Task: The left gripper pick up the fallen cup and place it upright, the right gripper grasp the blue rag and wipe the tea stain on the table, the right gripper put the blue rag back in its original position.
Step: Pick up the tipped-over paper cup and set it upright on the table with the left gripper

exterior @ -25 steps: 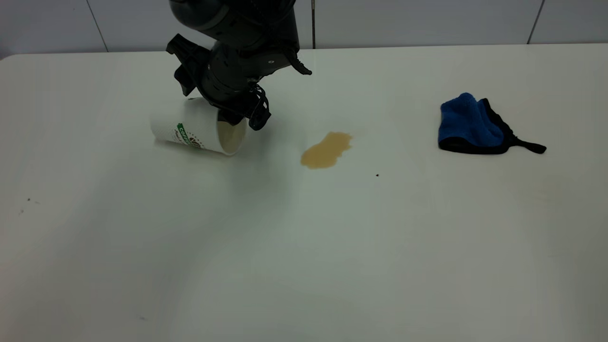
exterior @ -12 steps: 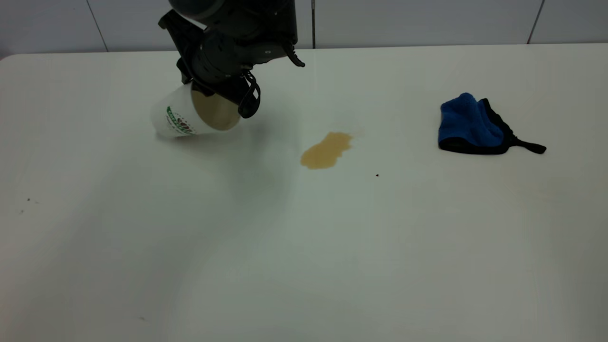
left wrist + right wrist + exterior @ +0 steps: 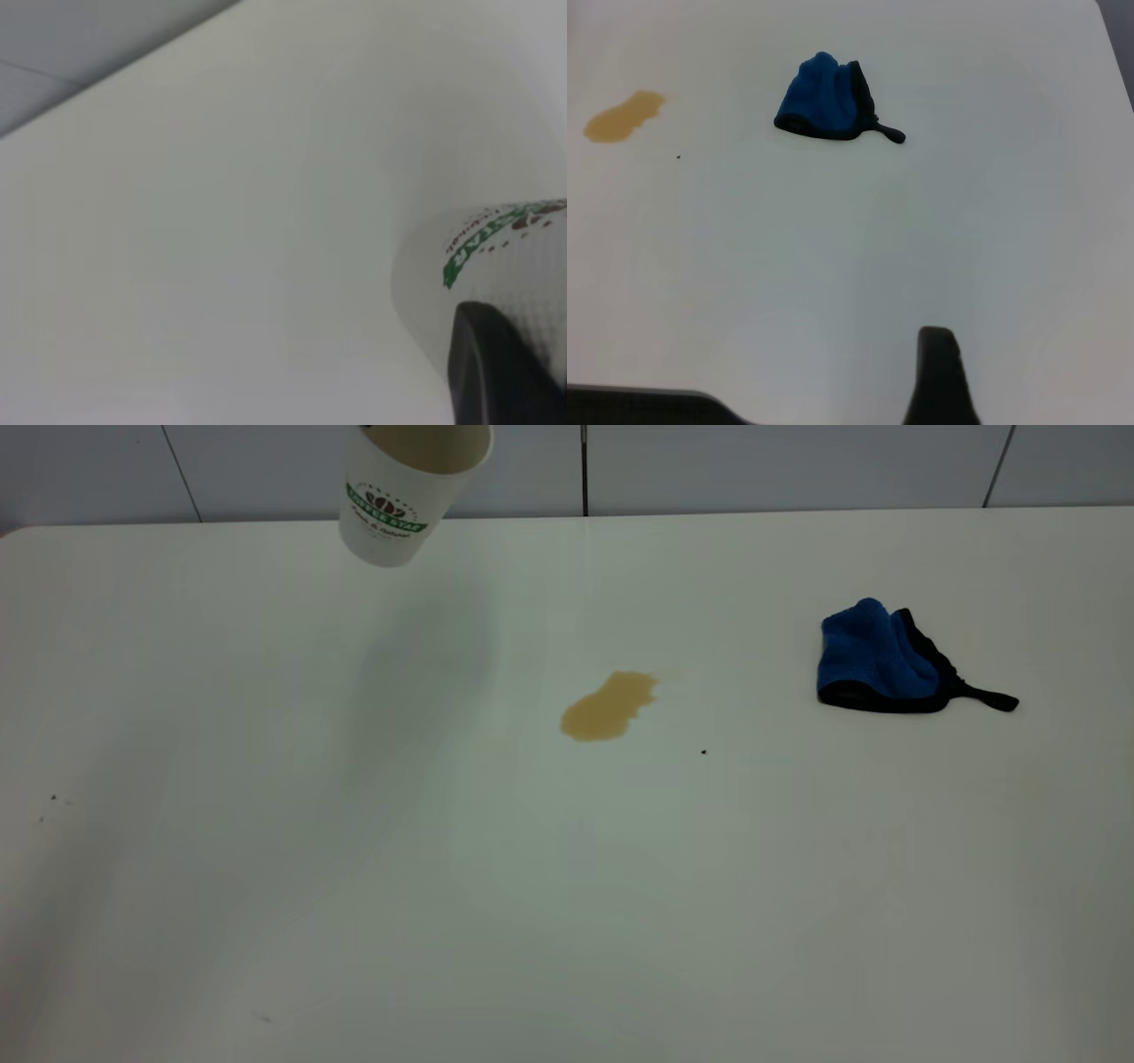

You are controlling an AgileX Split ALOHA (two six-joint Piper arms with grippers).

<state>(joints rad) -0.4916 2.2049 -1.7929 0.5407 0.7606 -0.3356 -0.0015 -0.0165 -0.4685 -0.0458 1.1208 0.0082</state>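
The cup (image 3: 394, 500) hangs in the air above the table's (image 3: 567, 886) far left, nearly upright, mouth up and tilted a little. My left gripper (image 3: 532, 336) is shut on it; one black finger (image 3: 492, 372) presses on the cup's wall (image 3: 478, 257), and the arm itself is above the exterior view's top edge. The tea stain (image 3: 609, 706) lies mid-table. The blue rag (image 3: 877, 655) lies at the right, untouched. My right gripper (image 3: 921, 390) hovers open and empty, well short of the rag (image 3: 824, 108) and the stain (image 3: 624, 116).
A tiny dark speck (image 3: 703, 752) lies just right of the stain. A few faint specks (image 3: 53, 799) sit near the left edge. A grey tiled wall (image 3: 797, 465) stands behind the table's far edge.
My left gripper has lifted the cup off the table, turned it from lying on its side to nearly upright, and risen out of the exterior view. The stain and the rag have not moved.
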